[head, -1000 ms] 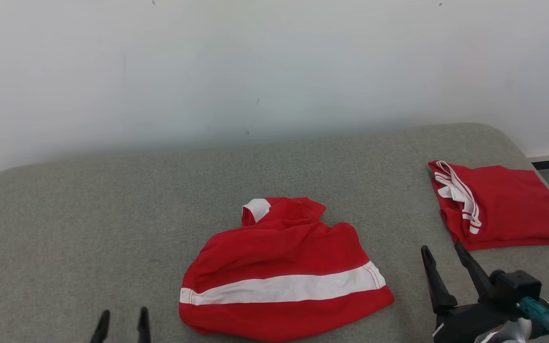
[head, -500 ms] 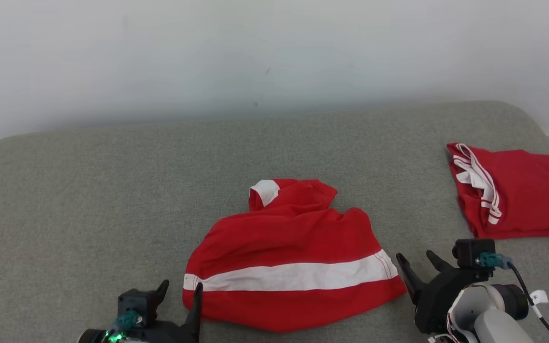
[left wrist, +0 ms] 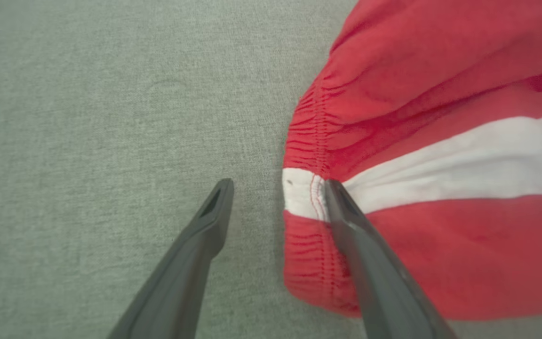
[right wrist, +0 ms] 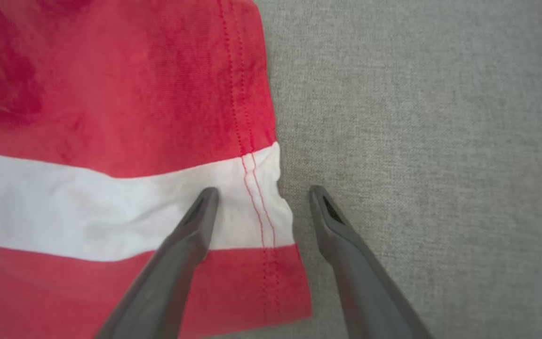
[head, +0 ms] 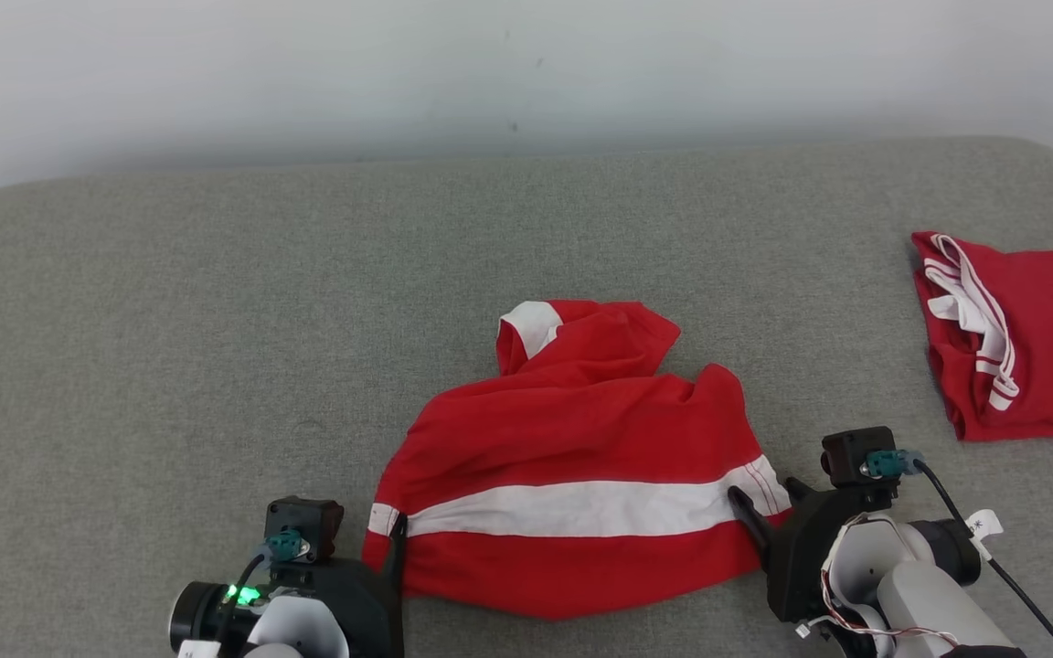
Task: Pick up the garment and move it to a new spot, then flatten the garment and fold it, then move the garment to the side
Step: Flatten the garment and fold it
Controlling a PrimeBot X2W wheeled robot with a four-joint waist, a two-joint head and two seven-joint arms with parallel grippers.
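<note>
Though formerly clear, claws (left wrist: 276,183) (right wrist: 264,189) astride garment (head: 572,439).

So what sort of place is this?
Probably an indoor room set up for laundry folding: a grey padded surface against a plain white wall, a crumpled garment and a folded garment at its right.

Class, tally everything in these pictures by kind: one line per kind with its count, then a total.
Red garments: 2 (crumpled garment, folded garment)
Pincers: 2 (left pincer, right pincer)
Grey surface: 1
Total: 5
</note>
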